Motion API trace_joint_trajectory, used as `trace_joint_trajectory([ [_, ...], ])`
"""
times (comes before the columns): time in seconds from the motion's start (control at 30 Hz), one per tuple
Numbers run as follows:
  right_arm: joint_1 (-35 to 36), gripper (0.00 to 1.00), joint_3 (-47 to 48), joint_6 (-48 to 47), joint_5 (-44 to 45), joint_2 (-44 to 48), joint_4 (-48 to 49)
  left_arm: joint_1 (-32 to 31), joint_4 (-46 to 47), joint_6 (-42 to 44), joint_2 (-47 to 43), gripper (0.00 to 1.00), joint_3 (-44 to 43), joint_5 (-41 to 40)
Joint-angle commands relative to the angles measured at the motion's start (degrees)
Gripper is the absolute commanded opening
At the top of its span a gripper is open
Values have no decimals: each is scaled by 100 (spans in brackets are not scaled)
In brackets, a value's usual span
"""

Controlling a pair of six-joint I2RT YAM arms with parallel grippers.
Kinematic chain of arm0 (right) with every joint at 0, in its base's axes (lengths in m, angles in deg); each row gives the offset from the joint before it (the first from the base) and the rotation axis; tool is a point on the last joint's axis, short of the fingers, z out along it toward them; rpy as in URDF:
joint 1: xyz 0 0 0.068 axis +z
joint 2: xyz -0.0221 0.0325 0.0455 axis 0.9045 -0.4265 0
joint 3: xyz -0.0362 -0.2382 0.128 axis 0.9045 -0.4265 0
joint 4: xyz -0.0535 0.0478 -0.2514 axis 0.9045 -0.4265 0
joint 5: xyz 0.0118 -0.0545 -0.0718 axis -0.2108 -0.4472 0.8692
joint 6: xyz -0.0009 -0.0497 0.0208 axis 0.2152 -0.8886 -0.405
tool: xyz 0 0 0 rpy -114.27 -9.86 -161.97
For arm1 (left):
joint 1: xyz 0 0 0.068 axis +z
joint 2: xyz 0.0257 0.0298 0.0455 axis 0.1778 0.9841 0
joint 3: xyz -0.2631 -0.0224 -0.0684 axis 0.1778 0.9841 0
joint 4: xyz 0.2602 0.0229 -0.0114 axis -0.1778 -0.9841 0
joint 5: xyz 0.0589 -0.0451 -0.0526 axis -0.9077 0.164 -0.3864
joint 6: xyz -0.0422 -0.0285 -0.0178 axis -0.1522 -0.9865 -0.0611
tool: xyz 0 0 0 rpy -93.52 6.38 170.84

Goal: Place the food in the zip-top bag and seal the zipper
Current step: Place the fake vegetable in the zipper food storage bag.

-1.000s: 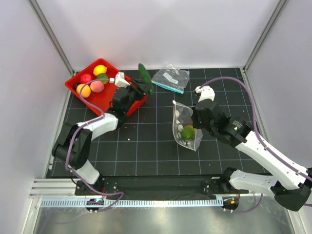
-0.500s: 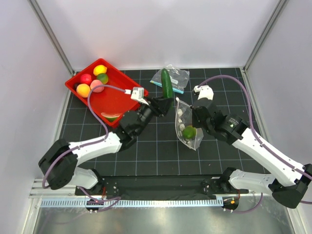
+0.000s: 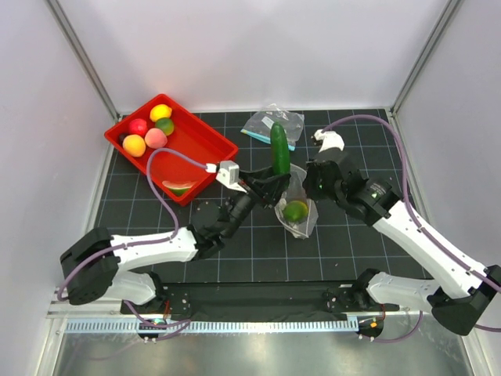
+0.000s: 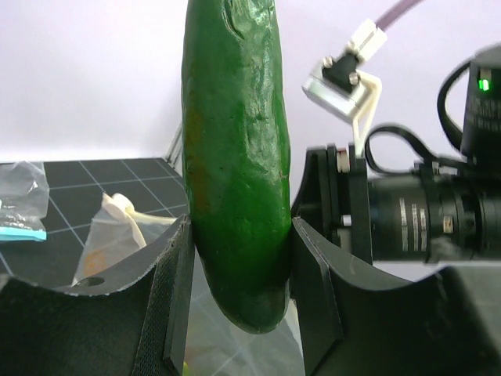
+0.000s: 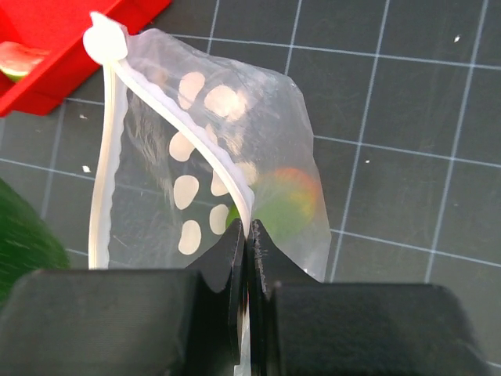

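Moved since a second ago: left arm swung right, cucumber (image 4: 235,117) carried from beside the red tray (image 3: 200,145) to just over the bag mouth
Left gripper (image 4: 243,227): closed partway on the cucumber, both fingers pressed to its lower part, cucumber held upright with its tip hanging below the fingers
Right gripper (image 5: 246,243): pinched tight on one lip of the zip-top bag (image 5: 196,149), bag held up off the mat
Zip-top bag place: middle of the black gridded mat (image 3: 329,251), between the two grippers, just below the cucumber
Zipper (image 5: 106,157): not sealed, the two strips bowed apart, mouth gaping
Food in bag: one green-orange fruit (image 5: 286,200) seen through the plastic, low in the bag
Food in tray: five round fruits (image 3: 155,138) (yellow, red, green, pink, orange) bunched in the far corner, watermelon slice (image 3: 180,188) at the near corner
Red tray place: back left of the mat
Smaller pouch (image 3: 262,124): laid flat at the back of the mat, behind the cucumber, teal strip along its near edge
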Motion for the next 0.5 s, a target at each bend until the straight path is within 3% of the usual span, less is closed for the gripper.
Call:
trace_joint_trajectory([
  [0.0,-277,1,315,197,-717,156,344,-146,648,520,254,22,-92,-278],
  [0.13,-646,1,341,302,-1298,227,440,-277,657,879,404,23,-198,-287],
  [0.33,-761,1,412,320,-1465,288,423,-313,657,1012,641,29,-303,-304],
  [0.47,-796,1,412,303,-1457,324,414,-348,657,1117,712,58,-339,-269],
])
